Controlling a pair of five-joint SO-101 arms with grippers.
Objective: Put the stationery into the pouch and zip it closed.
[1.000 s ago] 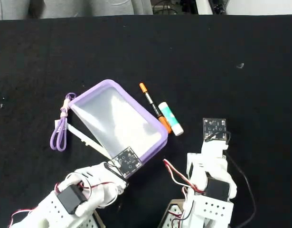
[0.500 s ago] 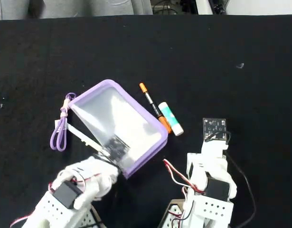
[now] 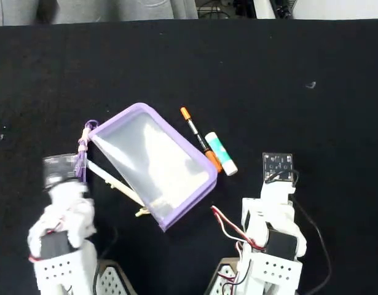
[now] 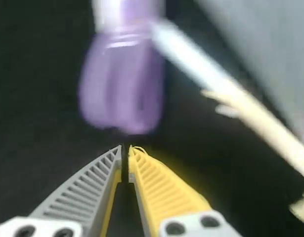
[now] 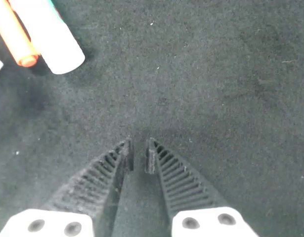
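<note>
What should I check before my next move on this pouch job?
1. Left claw free: ok. It is shut on nothing, next to the purple strap loop.
2. Right claw free: ok. Jaws are slightly apart over the bare table.
3. Stationery in the pouch: not ok. The orange pen and the glue stick lie on the table beside it.
4. Stationery near the right claw: ok. Both show just ahead of it.
5. Pouch mouth open enough to load: cannot tell.
</note>
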